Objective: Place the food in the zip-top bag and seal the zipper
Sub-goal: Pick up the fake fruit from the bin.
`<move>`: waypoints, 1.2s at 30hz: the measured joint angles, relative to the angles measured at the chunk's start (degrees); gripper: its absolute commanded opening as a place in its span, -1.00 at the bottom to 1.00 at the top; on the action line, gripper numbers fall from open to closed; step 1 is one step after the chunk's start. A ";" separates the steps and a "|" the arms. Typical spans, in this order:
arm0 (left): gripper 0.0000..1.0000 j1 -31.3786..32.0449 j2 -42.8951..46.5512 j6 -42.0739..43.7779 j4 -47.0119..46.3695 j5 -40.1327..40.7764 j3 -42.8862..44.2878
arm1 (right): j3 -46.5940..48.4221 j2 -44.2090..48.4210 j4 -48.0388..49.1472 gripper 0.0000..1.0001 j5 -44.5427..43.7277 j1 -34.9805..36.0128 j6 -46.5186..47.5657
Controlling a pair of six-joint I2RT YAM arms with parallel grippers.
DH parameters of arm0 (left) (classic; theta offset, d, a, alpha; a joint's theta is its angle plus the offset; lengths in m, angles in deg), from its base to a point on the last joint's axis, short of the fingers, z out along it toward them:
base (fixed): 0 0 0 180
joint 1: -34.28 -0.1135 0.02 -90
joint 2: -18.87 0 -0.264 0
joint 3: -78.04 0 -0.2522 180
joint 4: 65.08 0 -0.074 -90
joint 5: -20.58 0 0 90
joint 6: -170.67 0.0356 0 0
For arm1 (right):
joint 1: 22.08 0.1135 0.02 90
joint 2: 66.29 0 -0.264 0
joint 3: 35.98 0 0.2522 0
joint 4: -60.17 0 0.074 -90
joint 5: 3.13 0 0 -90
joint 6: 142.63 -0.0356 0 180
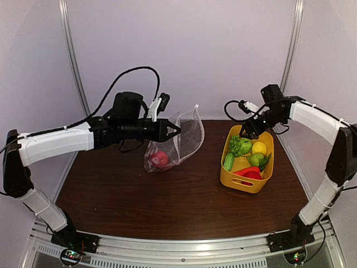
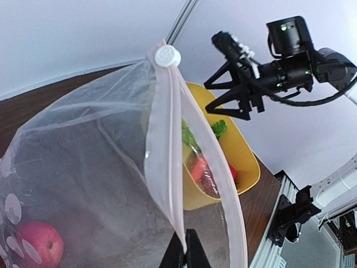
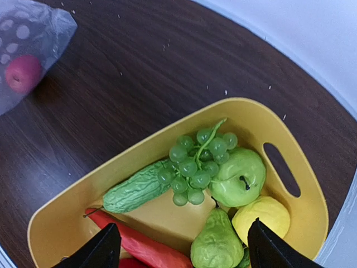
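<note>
The clear zip-top bag (image 1: pixel 187 134) hangs open over the table, and my left gripper (image 1: pixel 174 129) is shut on its rim. In the left wrist view the fingertips (image 2: pixel 187 248) pinch the zipper strip (image 2: pixel 167 151), with a white slider (image 2: pixel 166 56) at the top end. A red apple (image 2: pixel 40 244) lies in the bag's bottom. The other food fills the yellow basket (image 3: pixel 61 223): green grapes (image 3: pixel 195 164), cucumber (image 3: pixel 136 190), green apple (image 3: pixel 240 178), lemon (image 3: pixel 265 218), a green pear shape (image 3: pixel 217 245) and a red piece (image 3: pixel 150 248). My right gripper (image 3: pixel 184 224) hovers open above them, holding nothing.
The basket (image 1: pixel 248 167) stands at the right of the brown table (image 1: pixel 139 206), about a hand's width from the bag. White walls with metal posts (image 1: pixel 72 61) close in the back and sides. A metal rail (image 1: pixel 184 245) runs along the near edge.
</note>
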 measured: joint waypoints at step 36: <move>-1.00 0.04 2.03 0.20 0.13 1.20 -2.62 | -3.37 -1.64 7.45 -1.00 3.13 0.83 0.59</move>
